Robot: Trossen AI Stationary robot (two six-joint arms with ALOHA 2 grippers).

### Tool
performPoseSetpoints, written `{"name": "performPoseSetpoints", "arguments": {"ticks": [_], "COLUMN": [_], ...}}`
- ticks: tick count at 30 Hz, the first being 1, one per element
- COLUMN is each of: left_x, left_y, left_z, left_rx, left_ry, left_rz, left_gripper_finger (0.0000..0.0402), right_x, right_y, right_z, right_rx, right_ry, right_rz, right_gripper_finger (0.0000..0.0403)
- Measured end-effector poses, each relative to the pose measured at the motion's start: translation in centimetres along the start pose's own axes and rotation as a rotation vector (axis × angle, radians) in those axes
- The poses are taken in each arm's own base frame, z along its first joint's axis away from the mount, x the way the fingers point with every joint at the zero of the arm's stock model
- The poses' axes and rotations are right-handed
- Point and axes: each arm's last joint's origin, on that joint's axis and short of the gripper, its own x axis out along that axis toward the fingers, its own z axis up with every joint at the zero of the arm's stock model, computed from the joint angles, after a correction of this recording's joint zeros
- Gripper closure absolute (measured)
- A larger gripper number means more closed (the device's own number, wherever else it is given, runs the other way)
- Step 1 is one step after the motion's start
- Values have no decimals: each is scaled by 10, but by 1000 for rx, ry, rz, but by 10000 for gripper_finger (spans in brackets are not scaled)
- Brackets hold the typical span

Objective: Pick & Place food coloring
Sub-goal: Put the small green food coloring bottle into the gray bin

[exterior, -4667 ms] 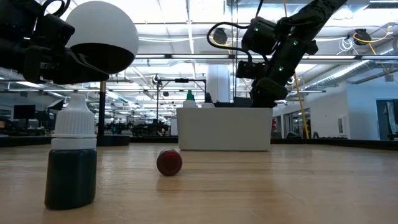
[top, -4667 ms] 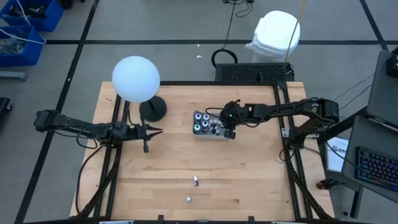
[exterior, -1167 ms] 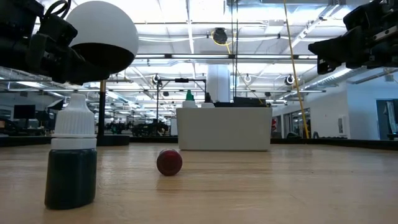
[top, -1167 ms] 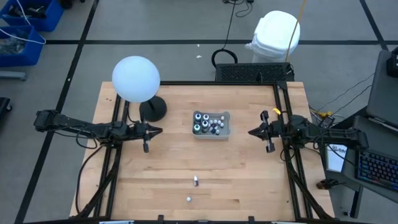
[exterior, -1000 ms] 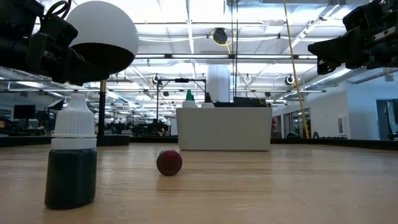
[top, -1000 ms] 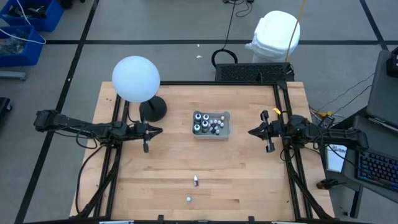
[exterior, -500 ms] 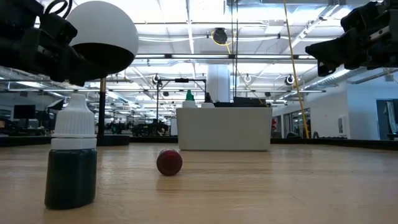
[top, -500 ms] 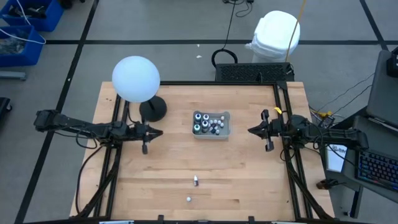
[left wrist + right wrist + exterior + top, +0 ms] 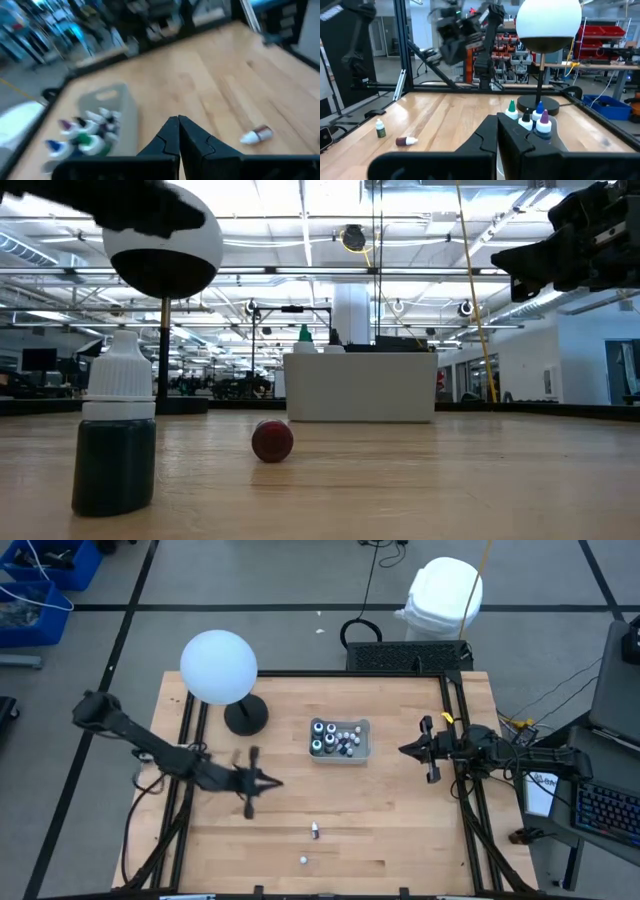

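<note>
Food coloring bottles (image 9: 338,738), small and white-capped, stand upright and clustered inside the grey tray (image 9: 362,753) near the table's middle; the right wrist view shows green, blue and purple tips among them, exact count not readable. 2 more sit well apart from the tray toward the near edge: 1 upright bottle (image 9: 303,860) with dark green liquid, a ribbed white cap and a nozzle tip, closest to the edge, and 1 toppled bottle (image 9: 315,830) lying on its side on the bare wood between it and the tray, reddish-brown body with a white cap.
</note>
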Motion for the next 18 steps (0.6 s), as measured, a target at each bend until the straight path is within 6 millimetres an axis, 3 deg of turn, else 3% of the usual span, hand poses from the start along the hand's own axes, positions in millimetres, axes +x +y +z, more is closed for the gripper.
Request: {"name": "performPoseSetpoints", "arguments": {"ticks": [10, 18], "left_x": [74, 107], "left_y": [-51, -86], "left_z": [64, 107], "left_rx": [-81, -85], "left_ry": [368, 592], "left_rz": [-192, -332], "left_gripper_finger": [395, 379], "right_x": [0, 0], "right_y": [0, 0], "right_z": [2, 2], "right_rx": [-6, 12], "right_ry": [-23, -25], "right_rz": [0, 1], "right_gripper_finger": [403, 403]}}
